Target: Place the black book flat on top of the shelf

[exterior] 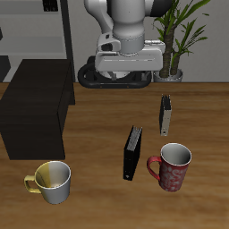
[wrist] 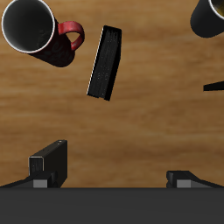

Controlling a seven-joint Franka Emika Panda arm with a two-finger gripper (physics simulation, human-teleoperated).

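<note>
Jaws [wrist: 112, 179] spread wide, nothing between them; both fingertips [wrist: 184, 178] show at the frame edge in the wrist view, clear of every object. Arm hangs high above the desk [exterior: 98, 134], near its back edge.

Black book [exterior: 132, 152] stands on edge on the desk, upright, spine facing the front, roughly mid-desk and toward the front. Wrist view shows the same book [wrist: 106, 74] from above as a narrow dark slab, slightly angled, untouched.

Shelf [exterior: 34, 109] sits at the desk's side, well apart from the book; flat top bare.

Other items, 3 in all:
- Red mug [exterior: 173, 166] just beside the black book, nearer the front edge; also in wrist view [wrist: 39, 33], handle pointing toward the book.
- Yellow mug [exterior: 52, 182] near the front edge, in front of the shelf.
- Grey book [exterior: 165, 114] standing upright farther back, behind the red mug; seen close to a fingertip in the wrist view [wrist: 50, 163].

Potted plant [exterior: 175, 40] at the back.
</note>
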